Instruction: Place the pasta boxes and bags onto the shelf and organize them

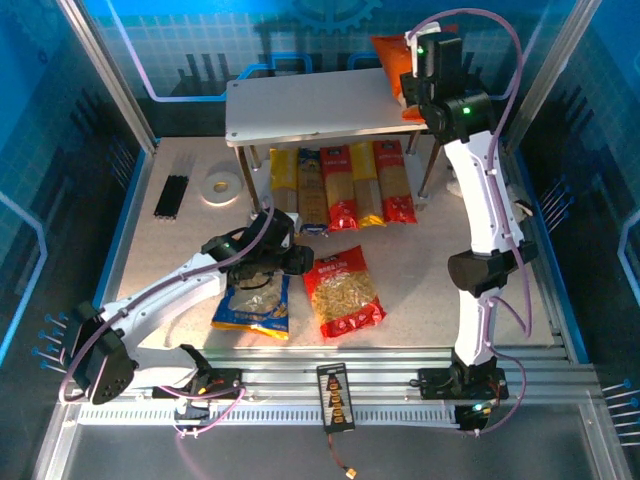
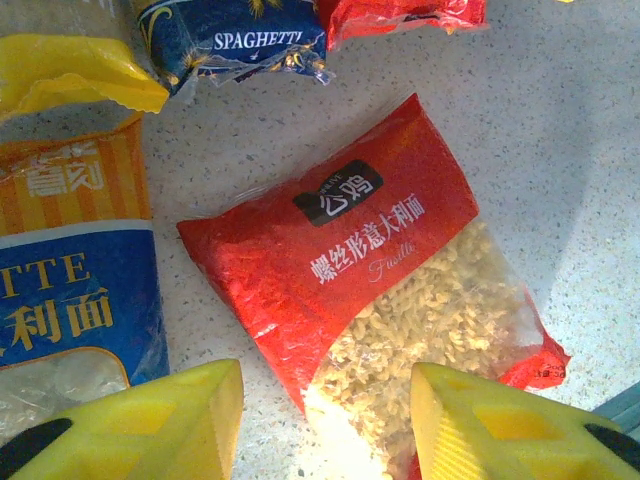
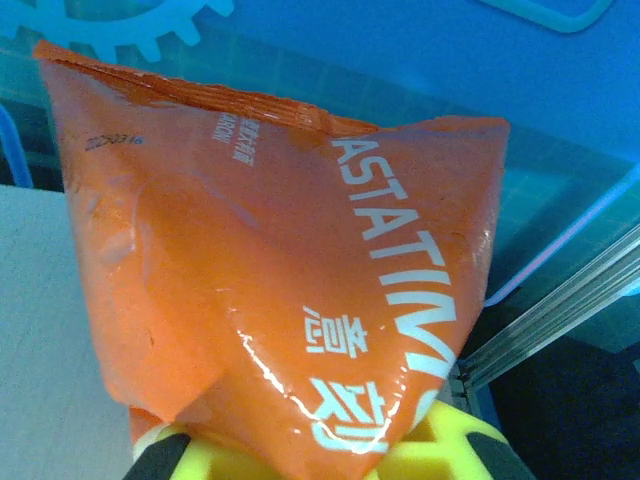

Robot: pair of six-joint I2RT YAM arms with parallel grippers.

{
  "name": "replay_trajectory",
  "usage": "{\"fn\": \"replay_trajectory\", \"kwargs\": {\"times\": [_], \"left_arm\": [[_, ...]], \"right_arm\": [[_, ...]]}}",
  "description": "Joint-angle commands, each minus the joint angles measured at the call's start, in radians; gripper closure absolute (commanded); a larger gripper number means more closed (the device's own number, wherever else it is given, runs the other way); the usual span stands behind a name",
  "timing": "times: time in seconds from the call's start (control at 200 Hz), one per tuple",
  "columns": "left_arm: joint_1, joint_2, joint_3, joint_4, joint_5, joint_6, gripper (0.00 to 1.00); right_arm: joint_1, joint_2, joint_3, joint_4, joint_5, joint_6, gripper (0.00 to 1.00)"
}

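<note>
The orange bag [image 1: 392,62] hangs over the right end of the shelf's top board [image 1: 310,110], with my right gripper [image 1: 415,75] shut on its lower end. In the right wrist view the orange bag [image 3: 280,240] hides most of the yellow fingers [image 3: 440,455]. Five pasta boxes [image 1: 340,185] lie side by side under the top board. The red bag [image 1: 343,292] and the blue-yellow bag [image 1: 255,300] lie flat on the table. My left gripper [image 1: 298,262] hovers open over the red bag [image 2: 380,270], its fingers [image 2: 170,420] either side of the bag's window end.
A white tape roll [image 1: 220,186] and a bundle of black sticks [image 1: 172,196] lie left of the shelf. A small black device [image 1: 335,395] rests on the front rails. Blue enclosure walls and metal posts ring the table. The blue spaghetti pack's end [image 2: 240,40] shows near the red bag.
</note>
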Motion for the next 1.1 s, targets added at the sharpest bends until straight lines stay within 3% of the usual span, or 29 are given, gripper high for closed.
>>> {"fn": "replay_trajectory", "kwargs": {"times": [0.0, 0.62, 0.69, 0.775, 0.901, 0.986, 1.096], "left_arm": [[0.009, 0.019, 0.034, -0.023, -0.011, 0.024, 0.52], [0.011, 0.024, 0.017, -0.012, -0.003, 0.017, 0.52], [0.010, 0.018, 0.012, -0.013, -0.004, 0.017, 0.51], [0.012, 0.009, 0.002, -0.015, -0.008, 0.016, 0.51], [0.012, -0.006, -0.010, -0.017, -0.009, 0.012, 0.50], [0.014, -0.014, -0.015, -0.017, -0.010, 0.012, 0.50], [0.014, -0.025, -0.021, -0.017, -0.012, 0.008, 0.50]], "right_arm": [[-0.027, -0.020, 0.073, 0.169, 0.009, 0.026, 1.00], [0.011, 0.025, 0.014, 0.094, -0.058, 0.125, 1.00], [0.015, 0.036, 0.014, 0.074, -0.075, 0.140, 0.79], [0.019, 0.043, 0.013, 0.056, -0.093, 0.151, 0.64], [0.022, 0.032, 0.013, 0.039, -0.139, 0.163, 0.33], [0.024, 0.006, 0.011, 0.031, -0.176, 0.175, 0.21], [0.026, -0.055, -0.009, 0.028, -0.211, 0.189, 0.19]]}}
